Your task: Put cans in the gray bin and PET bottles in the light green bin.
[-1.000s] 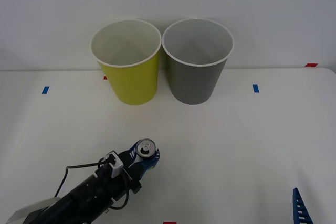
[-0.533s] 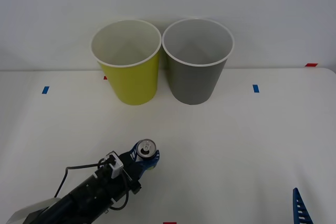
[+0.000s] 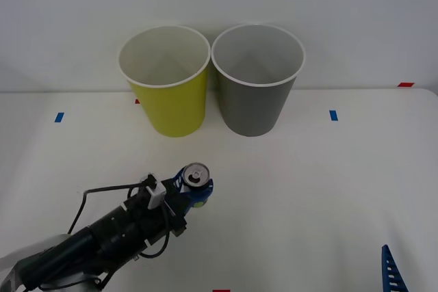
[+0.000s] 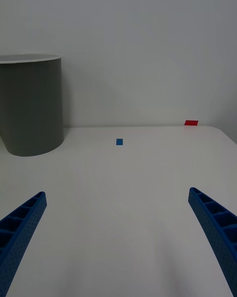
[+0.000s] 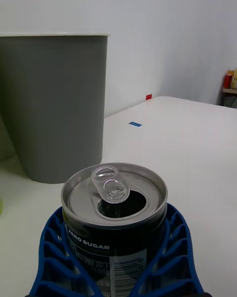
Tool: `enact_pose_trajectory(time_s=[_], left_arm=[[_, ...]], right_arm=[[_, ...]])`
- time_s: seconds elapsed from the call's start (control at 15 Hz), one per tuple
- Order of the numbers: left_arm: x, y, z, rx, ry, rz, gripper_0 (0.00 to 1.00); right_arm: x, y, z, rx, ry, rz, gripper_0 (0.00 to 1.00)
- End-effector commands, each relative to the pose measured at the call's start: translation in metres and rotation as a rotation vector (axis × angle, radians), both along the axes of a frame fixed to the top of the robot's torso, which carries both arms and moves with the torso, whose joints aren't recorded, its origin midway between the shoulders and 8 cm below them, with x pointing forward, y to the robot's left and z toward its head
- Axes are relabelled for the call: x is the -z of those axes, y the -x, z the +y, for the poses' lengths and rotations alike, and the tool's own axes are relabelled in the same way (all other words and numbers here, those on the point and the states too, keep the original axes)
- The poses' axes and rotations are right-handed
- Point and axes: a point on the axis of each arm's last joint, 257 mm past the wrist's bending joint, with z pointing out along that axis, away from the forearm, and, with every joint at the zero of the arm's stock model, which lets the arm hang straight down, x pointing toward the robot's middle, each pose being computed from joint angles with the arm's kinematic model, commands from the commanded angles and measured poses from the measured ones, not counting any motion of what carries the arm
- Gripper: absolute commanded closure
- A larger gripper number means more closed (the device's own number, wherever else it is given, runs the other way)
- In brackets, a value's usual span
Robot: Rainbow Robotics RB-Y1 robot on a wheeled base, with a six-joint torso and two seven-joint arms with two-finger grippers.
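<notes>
Your left gripper (image 3: 196, 189) is clamped around the can (image 3: 196, 177), upright, tab up. The gray bin (image 3: 256, 80) stands ahead of the claw and to its right, with the light green bin (image 3: 165, 80) just beside it. Lift above the white rim before crossing, keep the can level, and release only once centered. Your right gripper (image 4: 118, 237) waits wide apart.

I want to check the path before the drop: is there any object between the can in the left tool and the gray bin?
Nothing visible stands between them. The left tool is shut on the can, and bare white table lies between it and the gray bin. The light green bin stands beside the gray one, off that line.
</notes>
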Motion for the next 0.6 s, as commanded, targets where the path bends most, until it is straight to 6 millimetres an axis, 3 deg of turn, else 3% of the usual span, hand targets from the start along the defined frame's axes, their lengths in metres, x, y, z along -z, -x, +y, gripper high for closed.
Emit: enact_pose_trajectory(time_s=[0.07, 0.4, 0.6], left_arm=[[-0.040, 0.005, 0.005, -0.047, -0.079, -0.004, 1.00], [-0.093, 0.007, 0.003, -0.069, -0.160, -0.026, 1.00], [-0.135, 0.007, 0.004, -0.097, -0.213, -0.038, 1.00]], right_arm=[[0.000, 0.000, 0.000, 0.000, 0.000, 0.000, 0.00], [0.000, 0.000, 0.000, 0.000, 0.000, 0.000, 0.00], [0.000, 0.000, 0.000, 0.000, 0.000, 0.000, 0.00]])
